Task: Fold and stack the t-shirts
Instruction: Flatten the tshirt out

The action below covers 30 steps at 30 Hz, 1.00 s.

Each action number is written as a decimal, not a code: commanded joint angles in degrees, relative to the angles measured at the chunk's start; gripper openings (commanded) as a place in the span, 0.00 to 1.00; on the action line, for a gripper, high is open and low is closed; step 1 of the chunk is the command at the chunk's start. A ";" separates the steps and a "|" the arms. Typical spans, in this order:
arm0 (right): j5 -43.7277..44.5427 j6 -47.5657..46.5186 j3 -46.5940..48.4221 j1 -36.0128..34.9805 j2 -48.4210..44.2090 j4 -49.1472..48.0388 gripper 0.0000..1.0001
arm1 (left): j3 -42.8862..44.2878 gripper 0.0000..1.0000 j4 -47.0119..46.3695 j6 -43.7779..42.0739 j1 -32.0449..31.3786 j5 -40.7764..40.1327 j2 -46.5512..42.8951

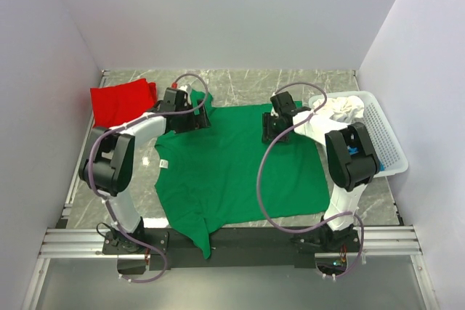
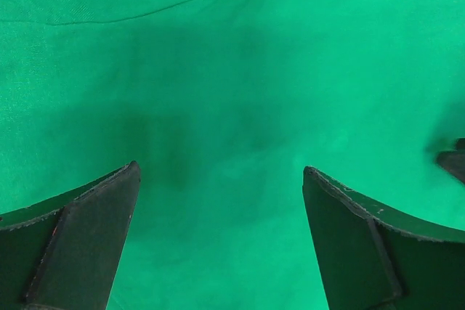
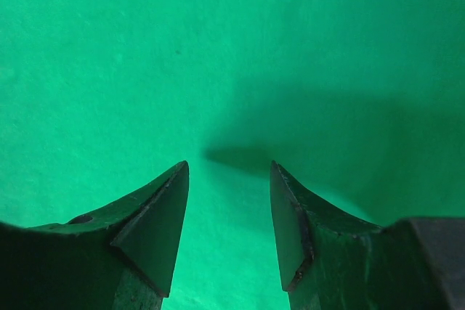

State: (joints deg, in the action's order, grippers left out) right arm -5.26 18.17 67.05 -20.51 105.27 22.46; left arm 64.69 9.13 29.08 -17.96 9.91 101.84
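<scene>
A bright green t-shirt (image 1: 232, 165) lies spread flat on the marble table, its small white neck label (image 1: 164, 164) at the left edge. My left gripper (image 1: 195, 119) hovers over the shirt's far left corner, jaws wide open over bare green cloth (image 2: 232, 70). Over the far right part of the shirt my right gripper (image 1: 275, 131) stands open too, with only green cloth (image 3: 145, 56) between its fingers. A folded red t-shirt (image 1: 122, 102) rests at the far left. White cloth (image 1: 336, 112) lies bunched in the basket.
A white lattice basket (image 1: 385, 139) stands at the right wall. White walls close in the table on three sides. The arm bases and a metal rail (image 1: 232, 241) run along the near edge.
</scene>
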 commanded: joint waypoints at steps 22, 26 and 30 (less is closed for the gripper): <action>0.95 0.64 17.76 -0.23 16.80 3.99 0.56 | 22.84 0.99 2.65 -3.77 5.74 3.36 23.56; 0.34 0.37 22.77 -0.05 20.57 6.19 0.56 | 31.27 0.99 5.89 -4.56 6.35 3.53 29.02; -0.28 -0.16 28.66 0.47 23.39 8.39 0.56 | 41.28 0.99 7.75 -4.47 7.67 3.36 34.72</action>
State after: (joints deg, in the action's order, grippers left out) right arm -4.71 18.63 93.67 -20.43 124.68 26.83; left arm 101.38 12.08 26.11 -11.38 13.30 131.90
